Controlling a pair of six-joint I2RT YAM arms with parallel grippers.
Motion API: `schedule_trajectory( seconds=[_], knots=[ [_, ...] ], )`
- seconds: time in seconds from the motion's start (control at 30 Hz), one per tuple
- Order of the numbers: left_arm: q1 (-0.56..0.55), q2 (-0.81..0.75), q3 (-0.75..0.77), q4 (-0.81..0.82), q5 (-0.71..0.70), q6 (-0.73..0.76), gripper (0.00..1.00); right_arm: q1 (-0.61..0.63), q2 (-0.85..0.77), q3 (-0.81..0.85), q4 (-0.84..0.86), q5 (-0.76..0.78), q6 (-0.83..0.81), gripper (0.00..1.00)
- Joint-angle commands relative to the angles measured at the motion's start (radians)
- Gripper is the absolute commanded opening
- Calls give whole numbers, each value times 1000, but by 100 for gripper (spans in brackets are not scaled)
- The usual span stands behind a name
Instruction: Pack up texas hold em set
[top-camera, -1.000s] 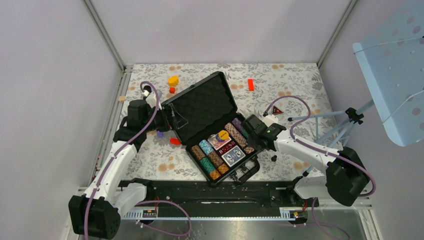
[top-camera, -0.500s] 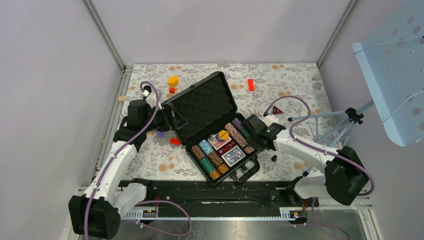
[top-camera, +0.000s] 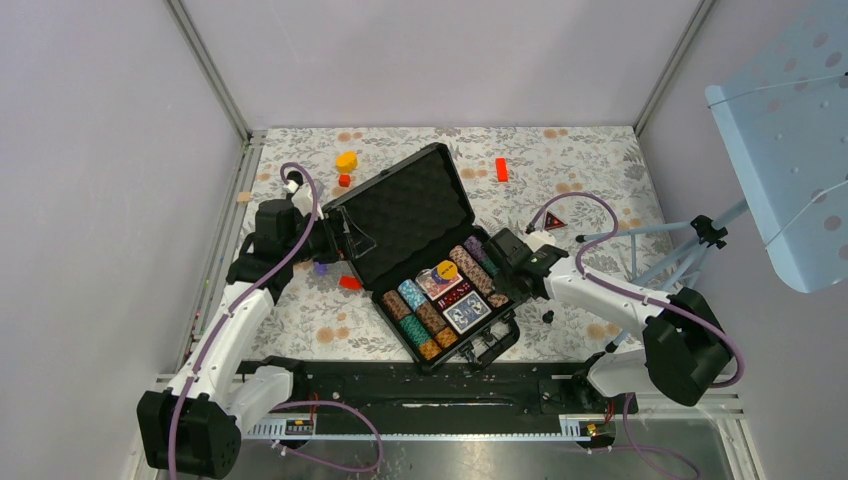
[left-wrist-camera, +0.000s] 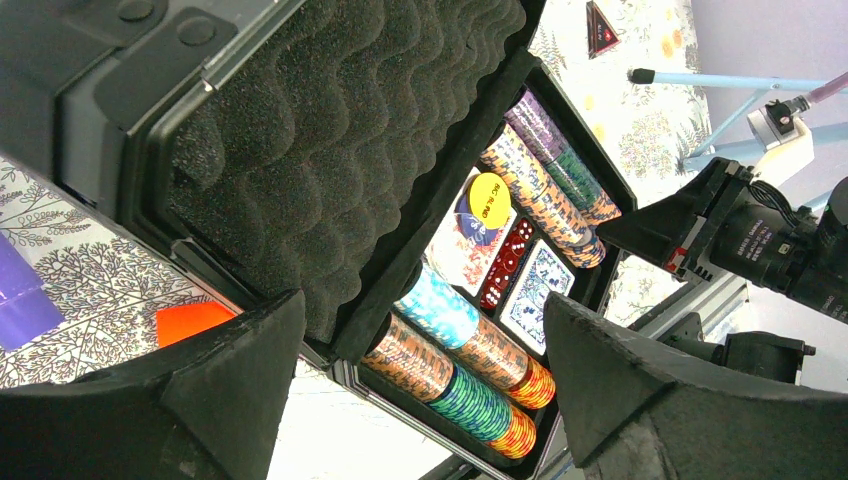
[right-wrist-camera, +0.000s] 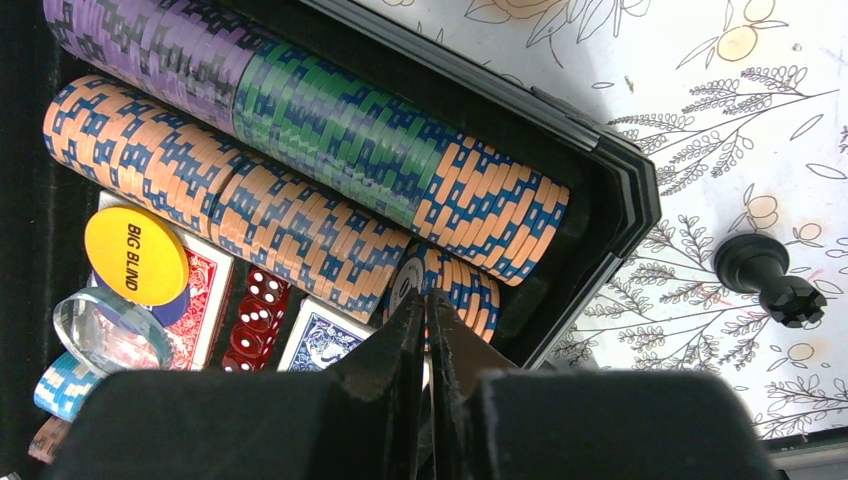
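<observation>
The black case (top-camera: 400, 215) lies open in the middle of the table. Its foam lid (left-wrist-camera: 330, 150) leans back to the left. The tray holds rows of striped poker chips (top-camera: 430, 320), card decks (right-wrist-camera: 325, 340), red dice (right-wrist-camera: 255, 315) and a yellow BIG BLIND button (right-wrist-camera: 135, 255). My left gripper (top-camera: 340, 240) stands wide open at the lid's near-left corner, and that lid edge lies between its fingers (left-wrist-camera: 230, 390) without touching them. My right gripper (right-wrist-camera: 425, 295) is shut to a hairline slit. Its tips rest against a short orange-and-blue chip stack (right-wrist-camera: 465, 290) at the tray's right end.
Loose on the floral cloth are a yellow block (top-camera: 347, 160), red blocks (top-camera: 501, 169) (top-camera: 350, 282), a purple piece (top-camera: 320, 268), a red-and-black triangle (top-camera: 553, 222) and a black peg (right-wrist-camera: 770, 275). A pale blue ironing board stands at the right. Walls close off three sides.
The right arm's elbow has drifted slightly left and its jaws have stayed shut. The left arm and the case have not moved.
</observation>
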Motion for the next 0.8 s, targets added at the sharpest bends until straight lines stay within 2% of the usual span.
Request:
schedule_trajectory(
  seconds=[0.0,0.77],
  knots=[
    [8,4,7,27,-24,17,89,-10,11,-2,23,-9,4,11],
    [7,9,10,27,-23,18,89,-11,102,25,84,-112,-50,9]
  ],
)
